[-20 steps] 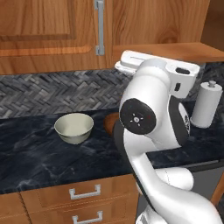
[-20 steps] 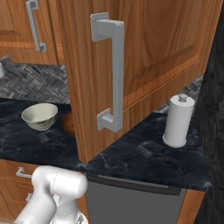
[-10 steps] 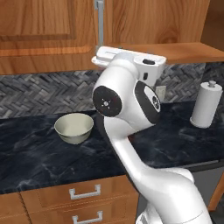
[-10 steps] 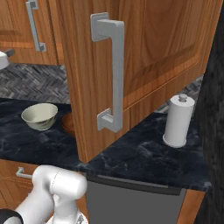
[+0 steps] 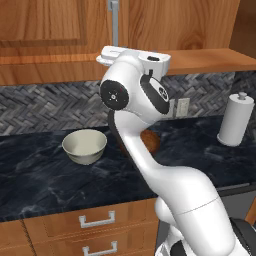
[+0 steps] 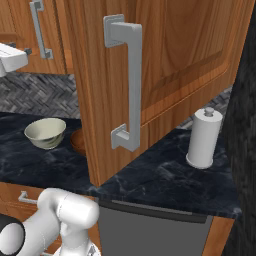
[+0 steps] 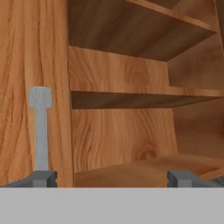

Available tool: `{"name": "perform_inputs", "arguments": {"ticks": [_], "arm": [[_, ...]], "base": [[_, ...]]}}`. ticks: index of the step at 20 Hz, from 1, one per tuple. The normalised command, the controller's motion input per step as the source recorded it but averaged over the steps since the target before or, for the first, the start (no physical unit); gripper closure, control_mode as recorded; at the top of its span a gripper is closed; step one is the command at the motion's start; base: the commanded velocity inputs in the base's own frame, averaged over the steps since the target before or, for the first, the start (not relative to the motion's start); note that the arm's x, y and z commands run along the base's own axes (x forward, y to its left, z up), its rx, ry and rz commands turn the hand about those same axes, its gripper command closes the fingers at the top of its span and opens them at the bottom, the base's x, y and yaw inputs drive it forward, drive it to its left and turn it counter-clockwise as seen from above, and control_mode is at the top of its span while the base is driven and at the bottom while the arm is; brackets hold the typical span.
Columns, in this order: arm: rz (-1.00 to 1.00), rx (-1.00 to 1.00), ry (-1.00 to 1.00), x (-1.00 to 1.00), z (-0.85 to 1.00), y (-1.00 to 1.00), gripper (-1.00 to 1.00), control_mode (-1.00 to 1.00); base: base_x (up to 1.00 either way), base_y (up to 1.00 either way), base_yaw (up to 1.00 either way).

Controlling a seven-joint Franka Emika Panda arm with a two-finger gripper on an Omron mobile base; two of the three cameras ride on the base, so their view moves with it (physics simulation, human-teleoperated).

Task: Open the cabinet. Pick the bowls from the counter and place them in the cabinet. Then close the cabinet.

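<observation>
Right cabinet door (image 6: 165, 75) already swung open toward the base, left door (image 5: 45, 25) shut, so the step in hand reads as going for the left door's handle, to open it. Left to right in the left base view: cream-green bowl (image 5: 84, 146) sits upright on the black worktop (image 5: 45, 185), clear on all sides; just to its right the dark wooden bowl (image 5: 150, 141) sits mostly hidden behind the arm's forearm, only a sliver showing; paper towel roll (image 5: 236, 120) stands well off to the right near the wall. The claw (image 7: 111, 178) is up at cabinet height, fingers spread wide apart with nothing between them, and it looks straight into the open cabinet: shut door's bar handle (image 7: 40, 131) on the left, wooden shelf (image 7: 144, 92) across the middle, bare floor board below. To do the later pick well: back the hand out of the cabinet mouth first, drop down in front of the herringbone wall, and take the cream bowl first since it's the unobstructed one. Come from above, one finger inside the rim and one outside, near side of the bowl. Rim grip on a glazed bowl probably slips, so close fully before lifting. Keep clear of the wooden bowl beside it. On the way back up, watch the open door's edge in the right base view; it hangs out over the worktop.
</observation>
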Motion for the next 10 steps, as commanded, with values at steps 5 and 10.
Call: {"name": "perform_inputs", "arguments": {"ticks": [5,10], "arm": [[0.03,-0.01,0.0,0.77,-0.04,0.13,-1.0,-1.0],[0.0,-0.05,0.0,0.76,-0.03,0.32,-1.0,-1.0]], "base": [[0.0,0.0,0.0],[0.0,0.0,0.0]]}}
